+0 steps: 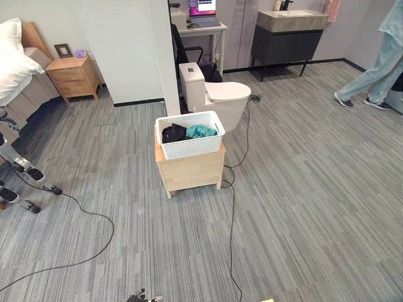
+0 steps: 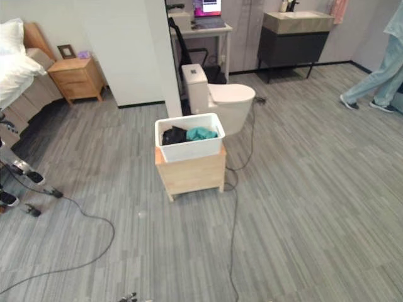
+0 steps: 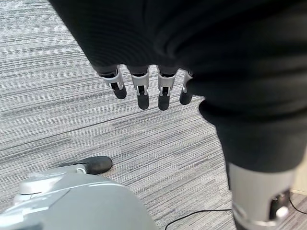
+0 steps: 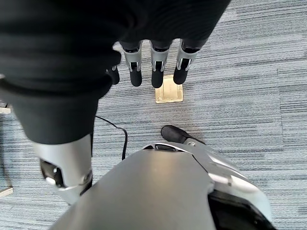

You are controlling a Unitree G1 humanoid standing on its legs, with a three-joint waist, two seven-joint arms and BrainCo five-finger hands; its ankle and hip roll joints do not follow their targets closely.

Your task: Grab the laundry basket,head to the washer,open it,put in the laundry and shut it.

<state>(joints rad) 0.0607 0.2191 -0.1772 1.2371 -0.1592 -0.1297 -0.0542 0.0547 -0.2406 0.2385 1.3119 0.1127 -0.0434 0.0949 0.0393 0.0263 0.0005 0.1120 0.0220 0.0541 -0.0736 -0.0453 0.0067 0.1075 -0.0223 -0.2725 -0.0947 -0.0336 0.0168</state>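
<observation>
Both hands are hanging down with nothing in them. The left hand (image 3: 158, 57) has its silver, dark-tipped fingers (image 3: 142, 93) straight and loosely side by side over bare grey striped carpet (image 3: 57, 110), thumb off on its own. The right hand (image 4: 144, 43) looks the same, relaxed fingers (image 4: 157, 72) pointing down, with one small brass-coloured square floor plate (image 4: 169, 94) on the carpet just past the tips.

The white perforated plastic laundry basket (image 1: 189, 134) is well apart from both hands, out ahead of the robot in the middle of the room. There's one of them, upright, open side up, sitting on top of one low pale wooden cabinet (image 1: 191, 171). Its long axis runs roughly left to right across the view, slightly skewed. Inside are two bundles of laundry: a dark garment (image 1: 174, 133) on the left and a teal garment (image 1: 201, 131) on the right, touching each other.

Just behind the basket is one white toilet (image 1: 217, 95), and further back one dark vanity with a stone-coloured sink top (image 1: 289, 34). Far left there's one wooden nightstand (image 1: 74, 77) beside a bed with white bedding (image 1: 14, 63). A person in light blue trousers (image 1: 378, 66) is at the far right.
</observation>
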